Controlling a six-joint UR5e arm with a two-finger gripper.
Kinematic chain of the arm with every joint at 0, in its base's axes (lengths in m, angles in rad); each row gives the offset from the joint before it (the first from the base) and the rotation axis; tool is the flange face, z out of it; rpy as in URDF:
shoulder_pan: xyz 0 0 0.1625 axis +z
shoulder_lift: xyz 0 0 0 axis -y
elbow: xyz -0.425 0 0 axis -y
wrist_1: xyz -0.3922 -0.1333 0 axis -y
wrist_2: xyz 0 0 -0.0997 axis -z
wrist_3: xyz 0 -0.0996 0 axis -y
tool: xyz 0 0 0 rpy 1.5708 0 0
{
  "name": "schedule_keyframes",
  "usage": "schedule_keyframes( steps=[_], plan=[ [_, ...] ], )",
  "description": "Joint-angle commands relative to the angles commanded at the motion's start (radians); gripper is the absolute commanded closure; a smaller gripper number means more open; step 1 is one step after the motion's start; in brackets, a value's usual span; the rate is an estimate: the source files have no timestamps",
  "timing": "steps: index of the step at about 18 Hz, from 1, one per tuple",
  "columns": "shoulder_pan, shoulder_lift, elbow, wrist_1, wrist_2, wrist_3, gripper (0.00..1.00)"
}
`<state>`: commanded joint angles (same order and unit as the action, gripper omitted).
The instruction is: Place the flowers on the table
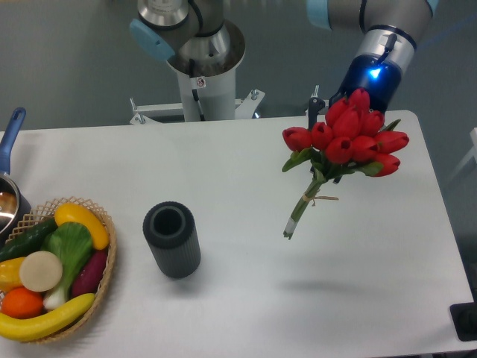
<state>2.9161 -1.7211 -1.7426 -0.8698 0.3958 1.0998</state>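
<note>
The red tulip bunch (pixel 346 142) hangs above the white table (pixel 246 171) at two o'clock, stems pointing to seven o'clock; the gripper (pixel 356 101) is hidden behind the blooms, so I cannot tell its grip.

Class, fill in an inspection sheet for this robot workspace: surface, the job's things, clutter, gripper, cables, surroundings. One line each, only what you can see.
Surface: white table, matte, rounded corners.
Job's things: flowers, red tulips with tied green stems, held in the air above the right side of the table, stems pointing down-left; their shadow lies on the table below.
Clutter: dark ribbed vase standing upright, empty as far as seen; wicker basket of vegetables and a banana at left; pot with blue handle at the left edge.
Gripper: gripper hidden behind the blooms; finger state cannot be told.
Cables: a black cable at the robot base.
Surroundings: robot base behind the table; grey floor.
</note>
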Motion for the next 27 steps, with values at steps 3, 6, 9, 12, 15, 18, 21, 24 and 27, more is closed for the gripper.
schedule_keyframes(
  steps=[3,6,9,12,15,18,21,24,27],
  plan=[
    [0.0,0.003,-0.005,0.0,0.003,0.008,0.59],
    [0.003,0.008,-0.012,0.0,0.035,0.008,0.59],
    [0.0,0.012,-0.014,-0.002,0.044,0.005,0.59],
    [-0.003,0.02,-0.014,0.0,0.103,0.005,0.59],
    [-0.006,0.02,-0.006,0.0,0.161,0.008,0.59],
    [-0.008,0.04,-0.012,-0.002,0.207,0.008,0.59],
    [-0.021,0.051,-0.003,-0.003,0.328,0.009,0.59],
    [-0.069,0.049,0.017,-0.005,0.487,0.015,0.59],
    [-0.124,0.046,0.018,-0.014,0.618,0.006,0.59]
  ],
)
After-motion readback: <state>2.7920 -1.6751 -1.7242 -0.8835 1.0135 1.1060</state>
